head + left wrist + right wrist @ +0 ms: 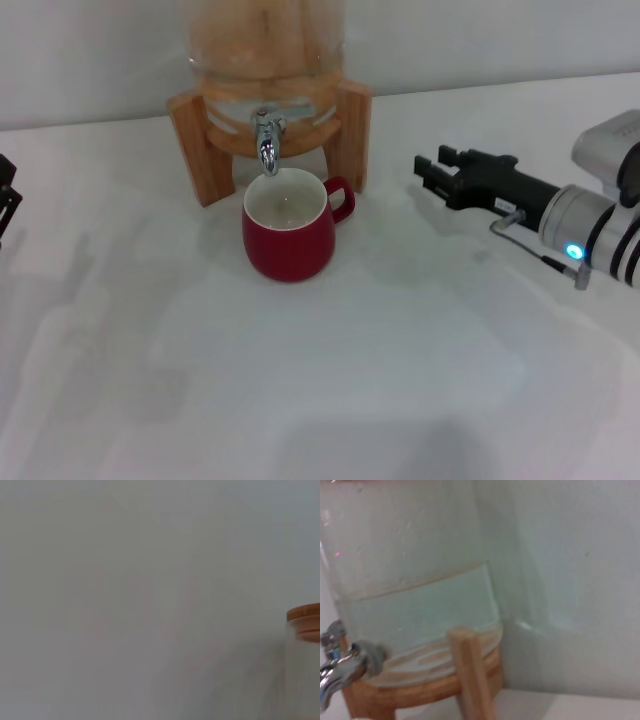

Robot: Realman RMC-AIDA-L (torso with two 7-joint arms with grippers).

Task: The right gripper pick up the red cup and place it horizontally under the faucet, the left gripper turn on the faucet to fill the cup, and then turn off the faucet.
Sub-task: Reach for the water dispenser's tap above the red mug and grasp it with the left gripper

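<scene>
The red cup [289,236] stands upright on the white counter [380,350], directly under the faucet [267,140] of a glass dispenser [415,580] on a wooden stand [200,150]. The right gripper [428,168] hovers well right of the cup, jaws apart and empty. The left gripper [6,200] sits at the far left edge; I cannot tell its jaws.
</scene>
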